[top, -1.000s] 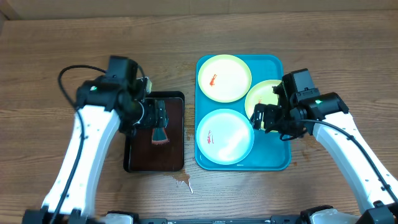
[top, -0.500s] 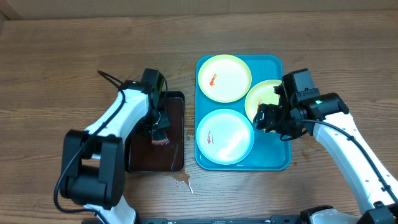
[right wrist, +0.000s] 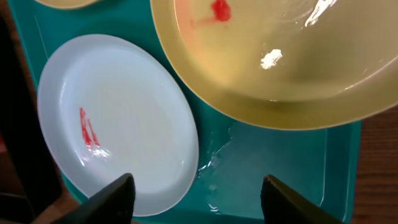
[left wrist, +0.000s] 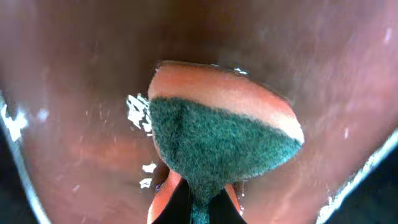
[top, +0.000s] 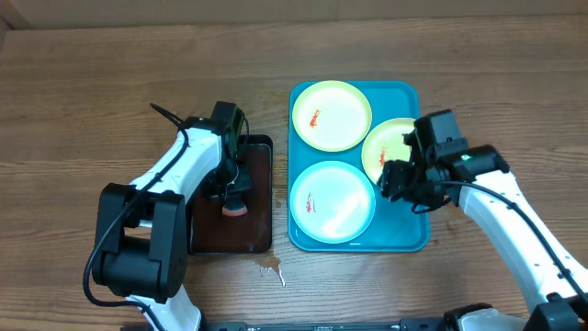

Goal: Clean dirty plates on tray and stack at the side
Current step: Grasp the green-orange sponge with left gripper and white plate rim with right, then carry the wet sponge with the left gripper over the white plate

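The plates (right wrist: 118,124) all lie in the tray (top: 404,237), each with a red smear. None sits at the side yet, so I judge the cleaning has hardly begun. The near yellow plate (top: 390,147) lies right under and just ahead of my right gripper (top: 397,179). The blue plate (top: 333,200) is just beside it toward my left, and the far yellow plate (top: 331,115) is beyond that, clear of it. In the right wrist view my right jaws stand apart with nothing between them, only the blue plate's edge and wet tray floor below, and the near yellow plate's rim is just ahead of my fingertips (right wrist: 112,199). I read this as lining up to take the blue plate by its edge, since a shallow plate offers little else to pinch and it must be lifted or steadied for wiping. My left gripper (top: 234,198) is well apart from the plates, low over the dark tray (top: 257,230) beside the turquoise one. It is clamped on the sponge (left wrist: 217,137), which folds and bulges where the jaws squeeze it, with the green scrub face toward the camera and orange foam behind. It is there, I think, because that is where the sponge is kept wet; the dark floor glistens. Pinched this hard, the sponge should not slip when scrubbing.
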